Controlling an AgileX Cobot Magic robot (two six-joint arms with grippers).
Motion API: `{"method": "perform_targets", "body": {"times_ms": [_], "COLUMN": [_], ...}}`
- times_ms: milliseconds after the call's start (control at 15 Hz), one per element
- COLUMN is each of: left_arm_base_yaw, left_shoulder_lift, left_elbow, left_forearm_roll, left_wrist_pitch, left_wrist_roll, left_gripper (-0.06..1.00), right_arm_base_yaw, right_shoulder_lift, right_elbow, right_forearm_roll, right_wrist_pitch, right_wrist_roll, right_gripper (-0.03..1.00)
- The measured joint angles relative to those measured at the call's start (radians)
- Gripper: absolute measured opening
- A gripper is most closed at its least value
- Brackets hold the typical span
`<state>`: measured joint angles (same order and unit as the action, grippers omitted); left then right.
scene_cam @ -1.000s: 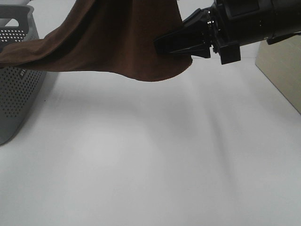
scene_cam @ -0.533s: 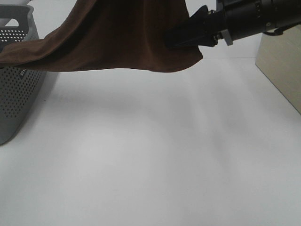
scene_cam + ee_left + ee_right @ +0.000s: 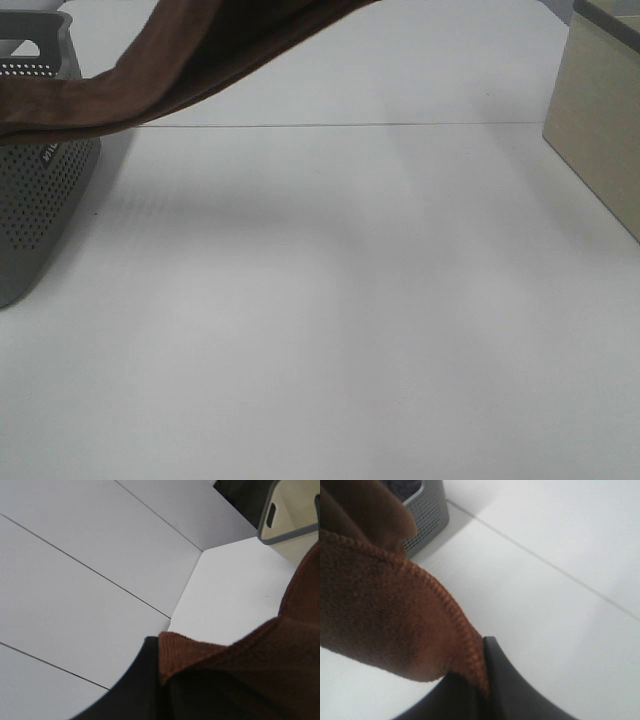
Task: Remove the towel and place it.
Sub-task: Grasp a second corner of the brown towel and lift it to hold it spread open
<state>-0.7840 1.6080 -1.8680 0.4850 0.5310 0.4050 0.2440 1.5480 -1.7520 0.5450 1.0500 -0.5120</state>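
Observation:
The dark reddish-brown towel (image 3: pixel 190 55) hangs stretched in the air at the top left of the high view, from above the basket up past the top edge. Both grippers are out of the high view. In the left wrist view my left gripper (image 3: pixel 159 677) pinches a hemmed edge of the towel (image 3: pixel 240 670) against a dark finger (image 3: pixel 132 692). In the right wrist view my right gripper (image 3: pixel 481 680) is shut on the stitched hem of the towel (image 3: pixel 380 610), beside a dark finger (image 3: pixel 505 690). The white tag is not visible.
A grey perforated basket (image 3: pixel 35 190) stands at the left edge of the white table (image 3: pixel 330 300); it also shows in the right wrist view (image 3: pixel 427 512). A beige box (image 3: pixel 600 120) stands at the right edge. A thin seam (image 3: pixel 350 125) crosses the table.
The right gripper has risen out of the top of the high view, taking the towel's right end up with it. The towel now hangs much higher and only its left part shows.

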Motion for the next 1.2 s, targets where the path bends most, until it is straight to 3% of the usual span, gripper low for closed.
{"method": "perform_targets", "body": {"times_ms": [200,400,533,733,867,1000,1200], "left_arm_base_yaw": [0.088,0.201,0.287,0.361,0.398,0.411,0.434], "left_shoulder_lift": [0.001,0.021,0.092,0.192,0.265,0.317,0.477], "left_elbow": [0.0,0.0,0.0,0.0,-0.01,-0.053,-0.267], "left_forearm_roll": [0.0,-0.004,-0.011,-0.017,-0.062,-0.09,-0.107], "left_wrist_pitch": [-0.106,-0.288,-0.469,-0.738,-0.931,-0.978,-0.995], "left_wrist_roll": [-0.085,-0.157,-0.187,-0.188,-0.188,-0.188,-0.188], "left_gripper": [0.0,0.0,0.0,0.0,0.0,0.0,0.0], "right_arm_base_yaw": [0.0,0.0,0.0,0.0,0.0,0.0,0.0], "right_shoulder_lift": [0.063,0.165,0.256,0.322,0.363,0.393,0.447], "right_elbow": [-0.191,-0.374,-0.507,-0.552,-0.553,-0.555,-0.555], "right_forearm_roll": [-0.025,-0.069,-0.076,-0.079,-0.081,-0.084,-0.043], "right_wrist_pitch": [-0.009,-0.098,-0.234,-0.402,-0.527,-0.634,-0.802], "right_wrist_roll": [0.005,0.002,-0.057,-0.147,-0.222,-0.254,-0.269], "right_gripper": [0.01,0.01,0.01,0.01,0.01,0.01,0.01]}}
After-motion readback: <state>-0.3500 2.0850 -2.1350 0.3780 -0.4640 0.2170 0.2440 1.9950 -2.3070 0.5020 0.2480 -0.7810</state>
